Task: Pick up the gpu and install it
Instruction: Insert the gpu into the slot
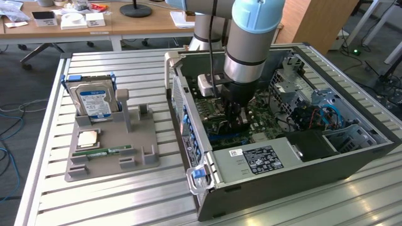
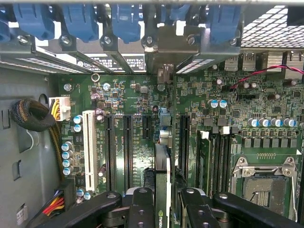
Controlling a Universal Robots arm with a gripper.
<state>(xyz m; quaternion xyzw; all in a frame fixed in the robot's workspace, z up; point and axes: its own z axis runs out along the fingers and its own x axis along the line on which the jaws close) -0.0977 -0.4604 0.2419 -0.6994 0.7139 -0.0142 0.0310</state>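
My gripper is lowered into the open computer case, just over the green motherboard. In the wrist view the gpu shows edge-on as a thin dark card. My gripper is shut on it, with a black finger on each side. The card stands upright over the motherboard, between two long black slots. Its pale metal bracket rests against the case's rear slot openings. Whether the card's edge sits in a slot is hidden.
Blue latches line the case's rear wall. A white slot, memory slots and the CPU socket surround the card. On the exterior view's left, a grey holder carries a hard drive, a CPU and a memory stick.
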